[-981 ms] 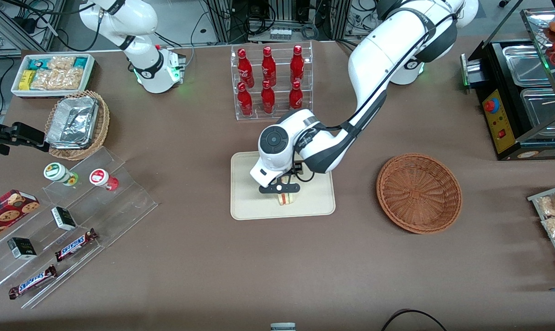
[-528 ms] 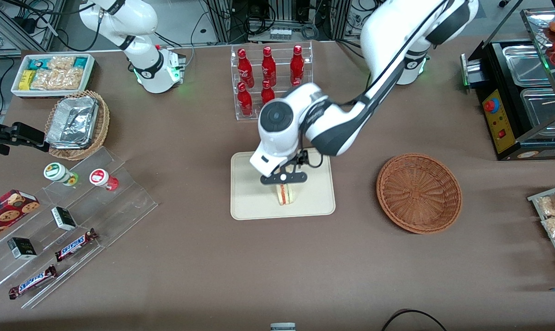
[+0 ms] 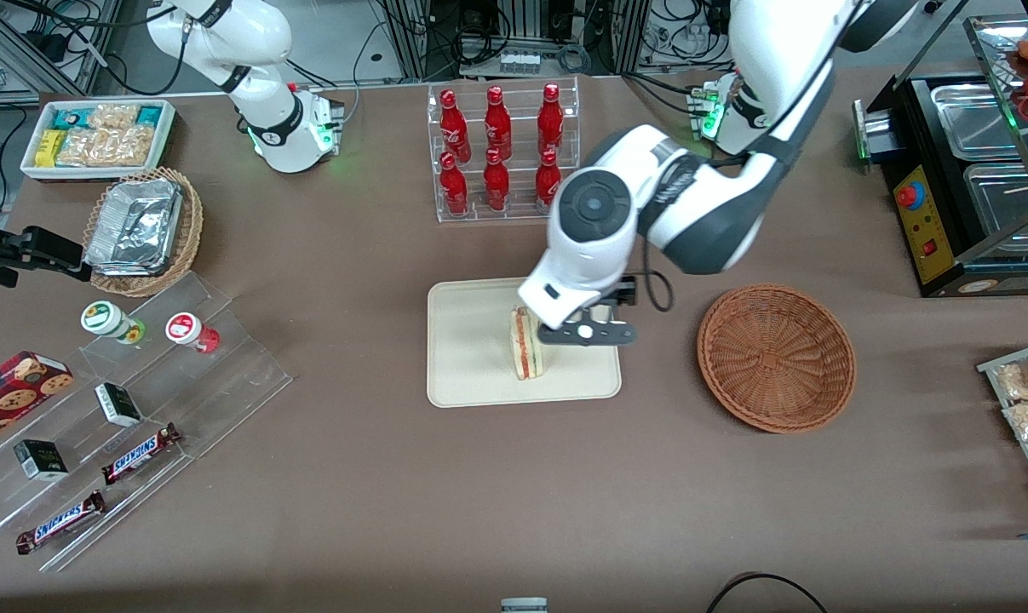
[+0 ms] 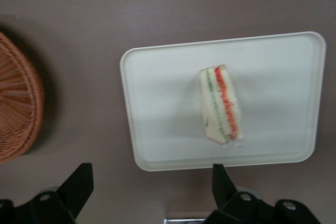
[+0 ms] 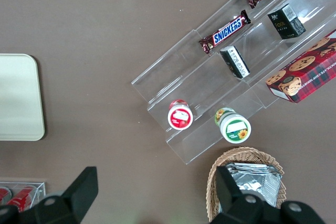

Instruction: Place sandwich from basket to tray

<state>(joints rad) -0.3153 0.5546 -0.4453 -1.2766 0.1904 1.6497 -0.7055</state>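
Observation:
The sandwich stands on its edge on the cream tray, its red and green filling layers facing up. My left gripper hangs open above the tray's edge nearest the basket, beside the sandwich and clear of it. In the left wrist view the sandwich lies on the tray, well apart from the open gripper, which holds nothing. The reddish-brown wicker basket sits empty toward the working arm's end of the table, and its rim shows in the wrist view.
A clear rack of red bottles stands farther from the front camera than the tray. A clear stepped stand with snacks, a tan wicker basket of foil containers and a white bin lie toward the parked arm's end. A black warmer stands at the working arm's end.
My gripper has risen off the sandwich and swung toward the basket. The sandwich stays standing on the tray, now uncovered.

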